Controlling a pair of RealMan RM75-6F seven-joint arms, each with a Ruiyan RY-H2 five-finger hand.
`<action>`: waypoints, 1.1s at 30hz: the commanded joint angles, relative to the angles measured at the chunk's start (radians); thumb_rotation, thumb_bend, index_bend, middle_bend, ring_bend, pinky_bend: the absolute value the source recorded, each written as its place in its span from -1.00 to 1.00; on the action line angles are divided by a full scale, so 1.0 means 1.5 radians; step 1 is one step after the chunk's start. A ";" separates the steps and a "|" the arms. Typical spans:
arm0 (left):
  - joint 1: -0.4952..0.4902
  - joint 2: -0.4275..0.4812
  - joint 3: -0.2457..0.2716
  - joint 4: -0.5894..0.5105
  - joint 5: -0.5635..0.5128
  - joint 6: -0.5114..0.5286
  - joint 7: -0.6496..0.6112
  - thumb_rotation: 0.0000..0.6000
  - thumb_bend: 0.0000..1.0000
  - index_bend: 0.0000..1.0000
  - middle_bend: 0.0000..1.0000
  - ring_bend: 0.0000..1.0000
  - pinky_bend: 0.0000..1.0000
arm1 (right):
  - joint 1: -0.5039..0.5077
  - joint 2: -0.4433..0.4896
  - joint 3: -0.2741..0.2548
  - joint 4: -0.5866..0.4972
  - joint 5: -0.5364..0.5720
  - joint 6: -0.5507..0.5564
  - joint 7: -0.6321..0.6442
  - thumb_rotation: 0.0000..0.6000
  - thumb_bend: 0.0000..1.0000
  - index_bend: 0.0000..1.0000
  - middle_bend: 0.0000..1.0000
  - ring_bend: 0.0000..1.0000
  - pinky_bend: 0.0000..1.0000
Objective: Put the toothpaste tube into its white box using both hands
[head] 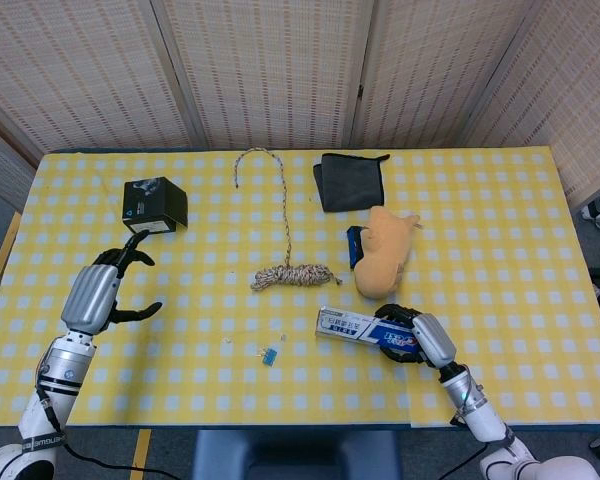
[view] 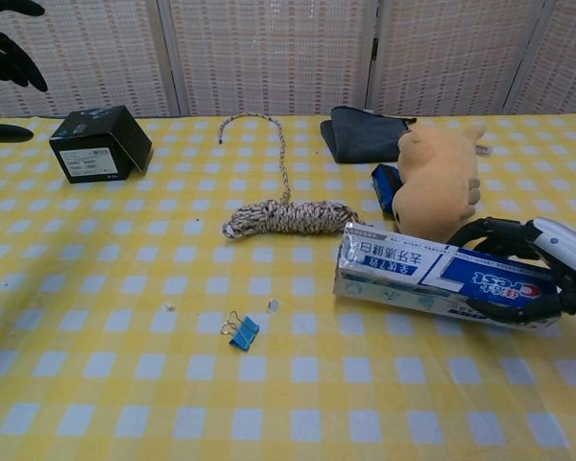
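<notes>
Right hand [view: 533,274] is wrapped around one end of the white box [view: 432,281], fingers along its back side and thumb across the front; the box lies low, on or just above the yellow checked table [head: 500,240], just in front of the orange plush toy [head: 384,248]. Left hand [head: 105,290] is well apart on the far side, holding nothing, fingers spread, hanging near the black box [head: 154,200]. I can't spot a loose toothpaste tube anywhere in either view, and can't tell whether the end flap is closed, so my read: tube is likely already inside and the box is being set down. If so, what's left is letting go and pulling the arm clear. The coiled rope [view: 288,217], blue binder clip [view: 240,331] and dark cloth [head: 350,181] lie clear of it.
</notes>
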 commanded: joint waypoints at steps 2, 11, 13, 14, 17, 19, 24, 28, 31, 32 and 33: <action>0.002 -0.005 -0.004 -0.001 0.000 0.005 0.005 1.00 -0.61 -1.00 -0.20 -0.37 -0.50 | 0.001 0.003 -0.003 0.000 -0.005 0.001 0.000 1.00 -0.35 -0.26 -0.42 -0.32 -0.21; 0.010 -0.011 -0.010 -0.004 0.000 0.018 0.017 1.00 -0.61 -1.00 -0.22 -0.37 -0.50 | 0.006 0.038 -0.011 -0.041 -0.011 -0.013 -0.032 1.00 -0.35 -0.60 -0.71 -0.60 -0.50; 0.012 -0.009 -0.011 -0.007 0.001 0.021 0.016 1.00 -0.61 -1.00 -0.23 -0.37 -0.50 | 0.005 0.053 -0.011 -0.064 -0.012 -0.009 -0.041 1.00 -0.35 -0.67 -0.75 -0.63 -0.52; 0.016 -0.006 -0.010 -0.009 0.004 0.024 0.012 1.00 -0.61 -1.00 -0.23 -0.37 -0.50 | 0.003 0.064 -0.010 -0.082 -0.013 0.000 -0.048 1.00 -0.35 -0.69 -0.76 -0.65 -0.53; 0.038 0.005 0.002 -0.004 0.020 0.041 -0.005 1.00 -0.61 -1.00 -0.26 -0.38 -0.51 | -0.007 0.103 -0.011 -0.138 -0.023 0.039 -0.089 1.00 -0.35 -0.72 -0.80 -0.68 -0.56; 0.058 0.013 0.020 0.008 0.041 0.056 -0.024 1.00 -0.61 -1.00 -0.30 -0.43 -0.56 | -0.016 0.136 -0.010 -0.184 -0.031 0.069 -0.132 1.00 -0.35 -0.77 -0.84 -0.72 -0.60; 0.125 0.001 0.065 0.120 0.135 0.147 -0.103 1.00 -0.61 -0.91 -0.40 -0.52 -0.65 | -0.052 0.264 -0.006 -0.368 -0.044 0.141 -0.324 1.00 -0.35 -0.92 -0.99 -0.83 -0.72; 0.173 -0.020 0.103 0.222 0.182 0.203 -0.142 1.00 -0.61 -0.89 -0.51 -0.65 -0.73 | -0.096 0.371 -0.009 -0.517 -0.024 0.158 -0.541 1.00 -0.35 -0.97 -1.00 -0.98 -0.93; 0.203 -0.027 0.132 0.268 0.200 0.221 -0.140 1.00 -0.61 -0.87 -0.58 -0.73 -0.77 | -0.131 0.433 -0.013 -0.624 0.011 0.157 -0.680 1.00 -0.35 -1.00 -1.00 -1.00 -1.00; 0.211 -0.031 0.139 0.281 0.206 0.227 -0.134 1.00 -0.61 -0.87 -0.59 -0.75 -0.79 | -0.140 0.442 -0.013 -0.643 0.017 0.161 -0.704 1.00 -0.35 -1.00 -1.00 -1.00 -1.00; 0.221 -0.039 0.145 0.298 0.212 0.235 -0.121 1.00 -0.61 -0.86 -0.61 -0.77 -0.81 | -0.152 0.449 -0.013 -0.659 0.023 0.169 -0.724 1.00 -0.35 -1.00 -1.00 -1.00 -1.00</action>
